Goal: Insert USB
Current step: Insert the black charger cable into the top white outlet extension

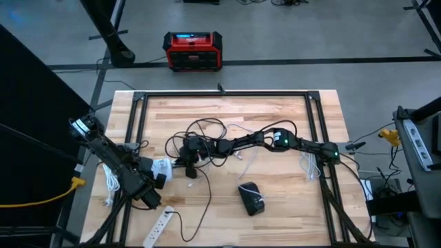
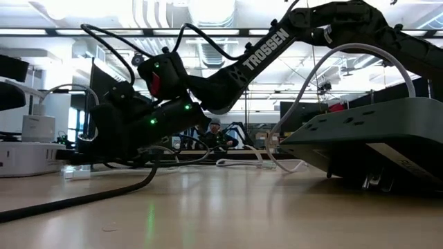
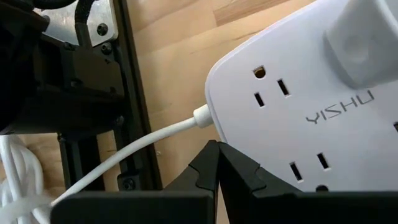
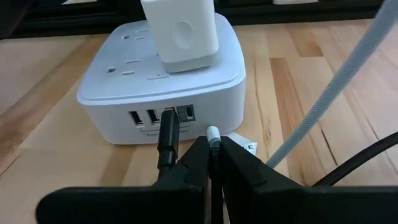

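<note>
On the wooden table [image 1: 275,200], the right gripper [image 4: 212,163] is clamped shut on a thin white cable end [image 4: 212,134], just before the white power hub [image 4: 118,112]. A black USB plug [image 4: 168,134] sits in the hub's front port. The left gripper [image 3: 216,163], fingers closed and empty, hangs beside the hub.

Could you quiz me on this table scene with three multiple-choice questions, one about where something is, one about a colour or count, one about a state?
1. Where is the white power cube?
A. Just ahead of the right gripper
B. On the floor
C. On the red box

2. What colour is the charger block plugged on top of the cube?
A. Red
B. White
C. Black

3. How do the right gripper's fingers stand?
A. Spread wide
B. Shut on a thin white cable tip
C. Shut on nothing

Answers:
A, right wrist view shows it close.
B, same white as the cube.
B, the tip sticks out between them.
</note>
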Motion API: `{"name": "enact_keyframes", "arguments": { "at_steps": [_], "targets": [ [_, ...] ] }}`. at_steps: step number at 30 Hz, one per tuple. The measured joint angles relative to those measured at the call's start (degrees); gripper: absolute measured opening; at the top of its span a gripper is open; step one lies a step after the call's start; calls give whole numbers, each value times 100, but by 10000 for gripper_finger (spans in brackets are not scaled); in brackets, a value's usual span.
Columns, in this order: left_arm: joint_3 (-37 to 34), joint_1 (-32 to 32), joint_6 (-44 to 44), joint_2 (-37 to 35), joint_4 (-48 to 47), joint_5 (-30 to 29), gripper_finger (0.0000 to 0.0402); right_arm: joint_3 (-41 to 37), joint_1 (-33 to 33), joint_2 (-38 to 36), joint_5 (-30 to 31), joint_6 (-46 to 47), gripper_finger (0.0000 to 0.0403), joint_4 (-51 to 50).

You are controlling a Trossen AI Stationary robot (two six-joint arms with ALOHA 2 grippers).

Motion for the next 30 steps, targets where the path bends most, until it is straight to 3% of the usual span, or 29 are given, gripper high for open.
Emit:
{"name": "enact_keyframes", "arguments": {
  "at_steps": [30],
  "targets": [
    [-7, -7, 39, 7, 123, -127, 0, -532, 17, -401, -425, 234, 14, 184]
  ]
}}
